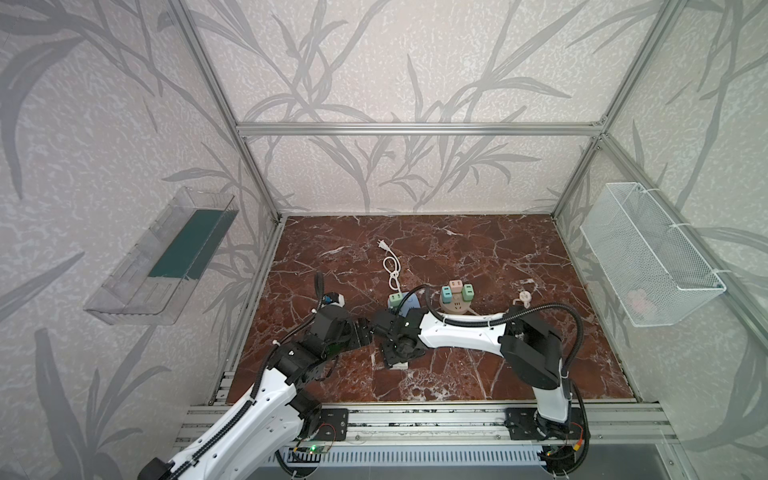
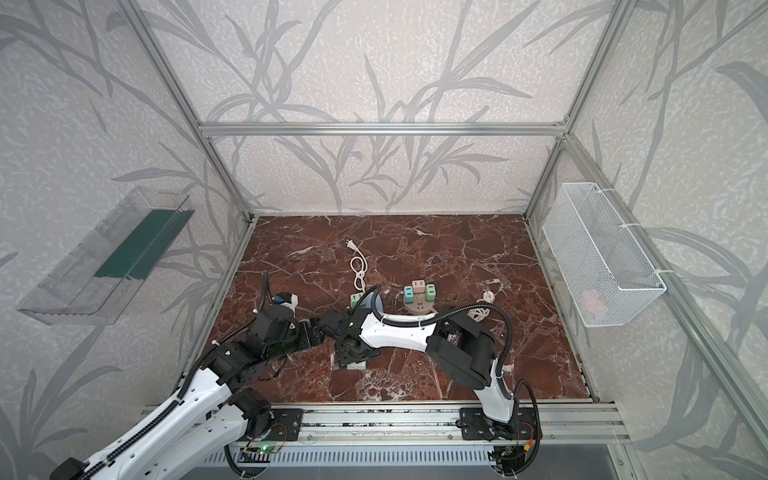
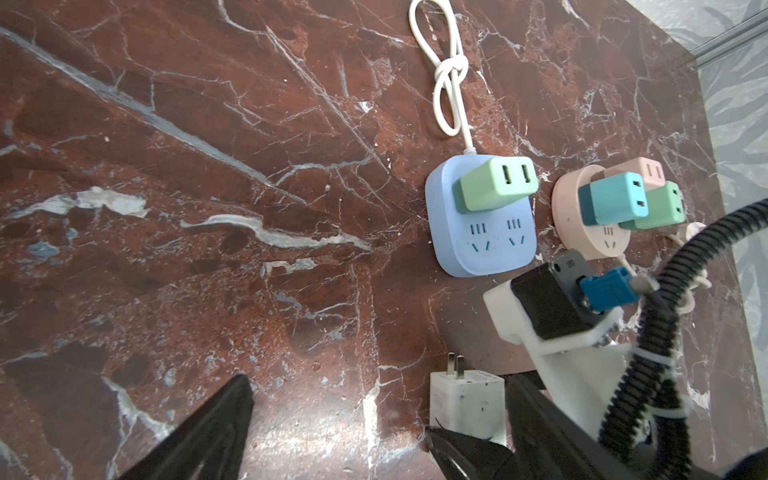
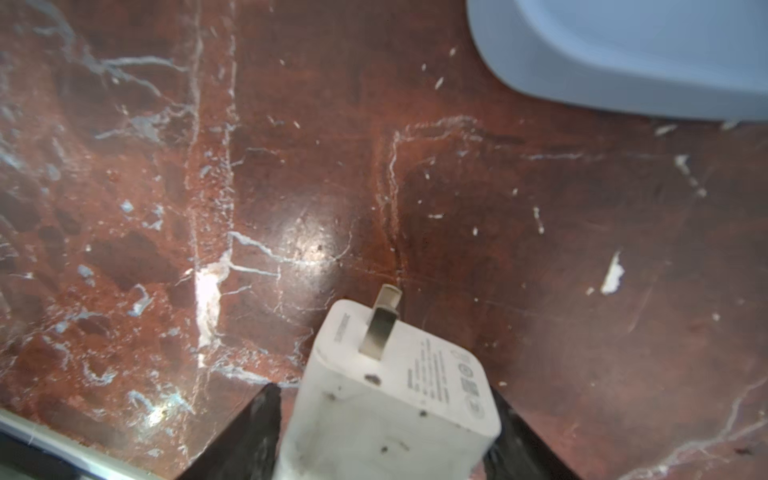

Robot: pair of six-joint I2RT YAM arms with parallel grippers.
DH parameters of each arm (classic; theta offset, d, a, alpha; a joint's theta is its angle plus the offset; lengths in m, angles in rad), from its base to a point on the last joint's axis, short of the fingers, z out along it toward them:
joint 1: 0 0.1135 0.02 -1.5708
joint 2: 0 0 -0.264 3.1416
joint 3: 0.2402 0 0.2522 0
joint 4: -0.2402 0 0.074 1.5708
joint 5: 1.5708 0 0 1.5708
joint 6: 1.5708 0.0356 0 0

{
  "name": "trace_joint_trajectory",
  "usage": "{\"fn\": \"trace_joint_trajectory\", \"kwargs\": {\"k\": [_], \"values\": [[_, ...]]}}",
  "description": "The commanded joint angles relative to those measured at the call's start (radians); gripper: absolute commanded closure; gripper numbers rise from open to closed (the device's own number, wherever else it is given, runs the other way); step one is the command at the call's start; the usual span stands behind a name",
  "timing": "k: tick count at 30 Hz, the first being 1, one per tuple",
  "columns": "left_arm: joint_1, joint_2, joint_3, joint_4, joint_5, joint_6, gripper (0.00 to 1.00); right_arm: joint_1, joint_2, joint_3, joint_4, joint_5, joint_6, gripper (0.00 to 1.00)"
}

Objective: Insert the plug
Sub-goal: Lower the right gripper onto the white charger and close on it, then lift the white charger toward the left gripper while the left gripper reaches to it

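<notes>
Two flat metal prongs (image 3: 455,363) jut from the boxy white plug (image 4: 395,415) between the fingers of the right tool (image 4: 382,399) over the veined red marble desk (image 3: 208,208), near a rounded blue socket block (image 3: 482,245), while the left tool (image 3: 336,407) gapes wide.

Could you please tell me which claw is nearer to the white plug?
Right. The right claw sits around the white plug; the left claw hangs open just beside it.
</notes>
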Motion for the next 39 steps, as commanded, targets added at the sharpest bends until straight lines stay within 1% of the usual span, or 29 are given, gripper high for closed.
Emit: {"fn": "trace_joint_trajectory", "kwargs": {"k": [1,6,10,13,16,18,19,20,21,25,29,31,35,37,39], "values": [[-0.005,0.006,0.009,0.031,0.019,0.002,0.07,0.007,0.038,0.034,-0.058,-0.001,0.002,0.29],[-0.006,0.009,0.008,0.036,0.026,0.002,0.07,-0.01,0.027,0.0,-0.03,-0.022,0.016,0.32],[-0.005,0.005,0.006,0.034,0.027,0.005,0.07,-0.043,0.013,-0.055,0.029,-0.09,0.03,0.38],[-0.006,0.001,0.005,0.038,0.034,0.007,0.07,-0.067,-0.011,-0.088,0.064,-0.118,0.034,0.44],[-0.006,0.0,0.004,0.043,0.04,0.01,0.07,-0.087,-0.034,-0.096,0.063,-0.133,0.022,0.56],[-0.006,0.0,0.004,0.046,0.049,0.014,0.06,-0.121,-0.066,-0.122,0.087,-0.188,0.016,0.67],[-0.006,-0.002,0.003,0.048,0.052,0.017,0.06,-0.133,-0.087,-0.141,0.109,-0.227,0.018,0.74],[-0.005,-0.006,0.0,0.051,0.057,0.019,0.06,-0.183,-0.113,-0.174,0.149,-0.281,0.023,0.85],[-0.007,-0.01,-0.002,0.054,0.063,0.02,0.06,-0.214,-0.145,-0.203,0.181,-0.326,0.037,0.99],[-0.008,-0.056,-0.024,0.111,0.118,0.034,0.06,-0.32,-0.259,-0.281,0.253,-0.451,0.076,1.0],[-0.008,-0.113,-0.06,0.222,0.234,0.039,0.06,-0.402,-0.379,-0.331,0.32,-0.522,0.149,1.0],[-0.01,-0.136,-0.071,0.266,0.271,0.025,0.06,-0.422,-0.426,-0.346,0.342,-0.519,0.206,1.0],[-0.018,-0.178,-0.094,0.347,0.315,0.002,0.06,-0.427,-0.48,-0.371,0.492,-0.556,0.337,1.0],[-0.021,-0.192,-0.092,0.362,0.331,0.009,0.06,-0.427,-0.492,-0.368,0.528,-0.548,0.379,1.0],[-0.024,-0.209,-0.092,0.377,0.335,0.01,0.06,-0.427,-0.504,-0.357,0.533,-0.516,0.415,1.0]]}}
